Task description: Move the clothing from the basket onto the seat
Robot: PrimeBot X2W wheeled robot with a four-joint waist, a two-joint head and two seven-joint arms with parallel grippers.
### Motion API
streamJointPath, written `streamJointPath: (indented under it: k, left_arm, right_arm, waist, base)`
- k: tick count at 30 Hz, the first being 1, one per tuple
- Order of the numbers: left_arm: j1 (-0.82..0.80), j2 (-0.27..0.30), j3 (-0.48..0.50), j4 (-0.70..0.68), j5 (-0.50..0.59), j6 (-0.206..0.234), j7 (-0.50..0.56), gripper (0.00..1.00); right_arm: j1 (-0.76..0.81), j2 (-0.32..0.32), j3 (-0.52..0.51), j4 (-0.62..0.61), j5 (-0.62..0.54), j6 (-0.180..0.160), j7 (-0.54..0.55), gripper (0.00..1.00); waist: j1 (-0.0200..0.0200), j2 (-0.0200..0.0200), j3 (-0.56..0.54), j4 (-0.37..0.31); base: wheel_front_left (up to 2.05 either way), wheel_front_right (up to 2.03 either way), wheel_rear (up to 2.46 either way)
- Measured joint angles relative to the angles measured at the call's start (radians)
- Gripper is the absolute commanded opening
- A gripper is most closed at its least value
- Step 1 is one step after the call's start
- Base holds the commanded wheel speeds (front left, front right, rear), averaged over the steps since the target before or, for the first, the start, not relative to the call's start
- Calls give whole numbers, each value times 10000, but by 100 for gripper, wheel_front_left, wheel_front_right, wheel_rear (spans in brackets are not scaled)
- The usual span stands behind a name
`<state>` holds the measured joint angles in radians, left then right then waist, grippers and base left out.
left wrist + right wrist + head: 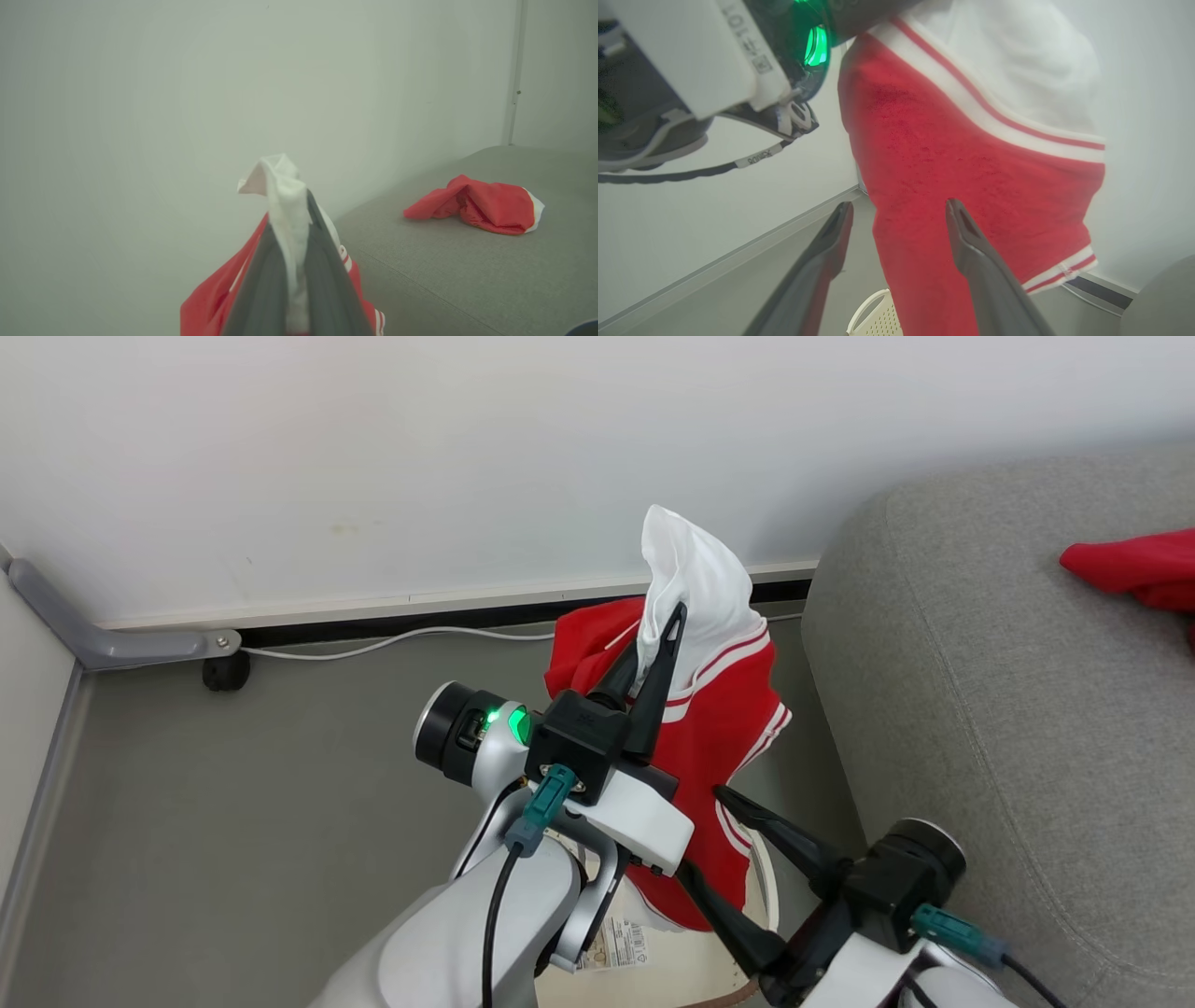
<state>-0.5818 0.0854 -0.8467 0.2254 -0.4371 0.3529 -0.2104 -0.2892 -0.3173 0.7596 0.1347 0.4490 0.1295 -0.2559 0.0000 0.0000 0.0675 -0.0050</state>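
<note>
From the head view, the left gripper point(665, 633) is raised over the floor point(233, 803), its two dark fingers pinched together on a white fold at the top of a red and white garment point(719, 728). The garment hangs free below, its striped hem dangling above the laundry basket point(667, 980), which sits at the foot of the grey sofa point(980, 663). The right gripper point(700, 831) is lower, beside the hanging cloth, with its fingers spread wide apart and holding nothing. A second red garment point(1134, 565) lies on the sofa, well apart from the held one, and a white cable point(373, 642) runs along the foot of the wall. In the left wrist view, the left gripper point(292, 214) is closed, white cloth squeezed between its fingers and poking out above the tips, with the red part of the garment point(219, 294) drooping below. The second red garment point(481, 207) lies crumpled on the sofa point(444, 280). In the right wrist view, the right gripper point(899, 205) gapes open with the red and white garment point(971, 154) hanging just beyond its fingers. I cannot tell whether they touch it. The basket point(878, 317) peeks up at the bottom edge, and the left arm's wrist point(691, 70), with its green light point(815, 44), sits at the upper left.
</note>
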Motion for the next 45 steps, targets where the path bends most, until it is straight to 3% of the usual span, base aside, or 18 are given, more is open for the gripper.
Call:
streamJointPath:
  k: [9, 16, 24, 35, 36, 37, 38, 45]
  left_arm:
    - [-226, -148, -230, 138, -38, -148, -88, 0]
    - [-228, -301, -443, 242, -267, -278, -198, 0]
    - [-229, -314, -499, 407, -407, -364, -276, 0]
    - [-229, -345, -667, 456, -491, -506, -322, 0]
    - [-229, -345, -685, 458, -491, -529, -322, 0]
    - [-229, -349, -709, 460, -493, -531, -330, 0]
    - [-229, -351, -727, 464, -502, -541, -370, 0]
    - [-228, -357, -721, 535, -577, -541, -378, 0]
  right_arm:
    - [-606, 692, 441, 706, -949, 0, 0, 100]
    - [-702, 1283, -401, 1277, -1615, 0, -2, 100]
    - [-697, 1476, -1563, 2117, -1795, 0, 0, 100]
    - [-852, 1574, -1371, 3030, -1649, 0, 0, 100]
    - [-922, 1574, -1342, 3106, -1561, 0, 0, 56]
    - [-988, 1574, -1333, 3164, -1480, 0, 0, 33]
    - [-1044, 1574, -1329, 3214, -1415, 0, 0, 0]
    - [-1154, 1511, -1287, 3241, -880, 0, 0, 0]
  waist:
    - [0, 0, 0, 304]
    - [0, 0, -56, 542]
    - [0, 0, -160, 628]
    - [0, 0, -234, 674]
    - [0, 0, -232, 687]
    - [0, 0, -227, 701]
    - [0, 0, -217, 712]
    - [0, 0, -143, 684]
  base:
    - [0, 0, 0]
    - [0, 0, 0]
    - [0, 0, 0]
    - [0, 0, 0]
    - [0, 0, 0]
    - [0, 0, 0]
    - [0, 0, 0]
    - [0, 0, 0]
